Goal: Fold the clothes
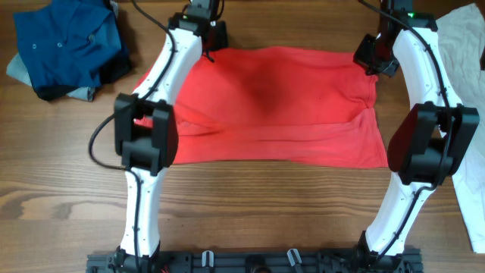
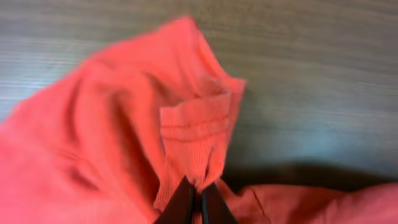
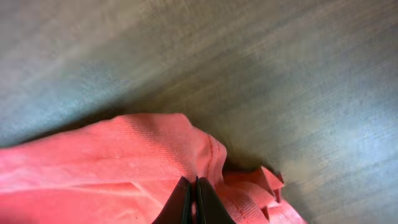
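The red T-shirt (image 1: 280, 106) lies folded over on the wooden table, a wide band between the two arms. My left gripper (image 1: 206, 47) is shut on its far left corner; the left wrist view shows the jaws (image 2: 200, 186) pinching a ribbed red hem (image 2: 196, 127). My right gripper (image 1: 373, 62) is shut on the far right corner; the right wrist view shows the jaws (image 3: 193, 185) closed on red cloth (image 3: 112, 162). The lettering and neck label are hidden.
A dark blue buttoned garment (image 1: 68, 42) is heaped at the far left. A large white garment (image 1: 466, 45) lies along the right edge. Bare wooden table (image 1: 258, 205) runs along the front, with the arm bases (image 1: 258, 262) at the near edge.
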Robot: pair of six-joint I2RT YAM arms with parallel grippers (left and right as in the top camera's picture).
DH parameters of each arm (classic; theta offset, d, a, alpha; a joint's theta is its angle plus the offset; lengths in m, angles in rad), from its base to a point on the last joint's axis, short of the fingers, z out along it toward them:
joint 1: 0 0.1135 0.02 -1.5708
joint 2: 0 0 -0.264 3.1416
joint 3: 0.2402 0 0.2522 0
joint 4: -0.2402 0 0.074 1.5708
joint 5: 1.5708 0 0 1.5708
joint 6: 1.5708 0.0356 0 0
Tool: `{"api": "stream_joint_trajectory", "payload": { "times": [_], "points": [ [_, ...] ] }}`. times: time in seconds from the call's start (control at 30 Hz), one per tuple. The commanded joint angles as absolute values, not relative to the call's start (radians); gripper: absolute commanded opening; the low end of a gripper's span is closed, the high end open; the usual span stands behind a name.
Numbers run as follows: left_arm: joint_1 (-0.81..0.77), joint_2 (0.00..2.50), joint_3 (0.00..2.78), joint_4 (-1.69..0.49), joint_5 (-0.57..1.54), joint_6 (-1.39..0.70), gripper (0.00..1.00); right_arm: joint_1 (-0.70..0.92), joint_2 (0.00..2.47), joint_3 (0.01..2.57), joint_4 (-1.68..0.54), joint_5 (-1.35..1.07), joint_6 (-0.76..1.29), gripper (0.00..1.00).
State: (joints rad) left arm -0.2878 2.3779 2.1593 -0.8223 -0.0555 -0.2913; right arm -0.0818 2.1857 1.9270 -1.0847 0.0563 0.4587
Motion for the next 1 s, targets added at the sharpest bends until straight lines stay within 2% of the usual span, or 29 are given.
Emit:
{"api": "stream_joint_trajectory", "payload": {
  "times": [0.0, 0.53, 0.6, 0.63, 0.7, 0.73, 0.77, 0.8, 0.83, 0.87, 0.93, 0.97],
  "points": [
    [-0.277, 2.275, 2.159, -0.936, -0.062, -0.300, 0.04, -0.094, 2.122, 1.952, -1.132, 0.114, 0.562, 0.04],
    [-0.147, 2.257, 2.159, -1.453, -0.056, -0.300, 0.06, -0.129, 2.066, 1.951, -1.342, 0.121, 0.684, 0.04],
    [-0.142, 2.257, 2.159, -1.503, -0.030, -0.300, 0.14, -0.129, 2.066, 1.951, -1.364, 0.119, 0.688, 0.04],
    [-0.143, 2.257, 2.159, -1.522, -0.016, -0.299, 0.23, -0.129, 2.066, 1.951, -1.374, 0.107, 0.687, 0.04],
    [-0.147, 2.257, 2.159, -1.560, 0.009, -0.299, 0.61, -0.128, 2.066, 1.951, -1.390, 0.065, 0.650, 0.04],
    [-0.151, 2.257, 2.159, -1.577, 0.010, -0.299, 0.72, -0.128, 2.066, 1.951, -1.393, 0.043, 0.613, 0.05],
    [-0.154, 2.257, 2.159, -1.590, 0.010, -0.299, 0.84, -0.128, 2.066, 1.951, -1.392, 0.017, 0.564, 0.09],
    [-0.156, 2.257, 2.159, -1.594, 0.010, -0.299, 1.00, -0.128, 2.066, 1.951, -1.390, -0.009, 0.510, 0.17],
    [-0.158, 2.257, 2.159, -1.589, 0.010, -0.299, 1.00, -0.128, 2.067, 1.950, -1.386, -0.028, 0.468, 0.28],
    [-0.159, 2.257, 2.159, -1.566, 0.010, -0.295, 1.00, -0.128, 2.067, 1.948, -1.380, -0.041, 0.440, 0.45],
    [-0.159, 2.259, 2.159, -1.500, 0.011, -0.295, 1.00, -0.128, 2.067, 1.939, -1.363, -0.063, 0.423, 0.63],
    [-0.159, 2.261, 2.159, -1.447, 0.011, -0.295, 1.00, -0.128, 2.069, 1.935, -1.351, -0.089, 0.399, 0.68]
  ]
}}
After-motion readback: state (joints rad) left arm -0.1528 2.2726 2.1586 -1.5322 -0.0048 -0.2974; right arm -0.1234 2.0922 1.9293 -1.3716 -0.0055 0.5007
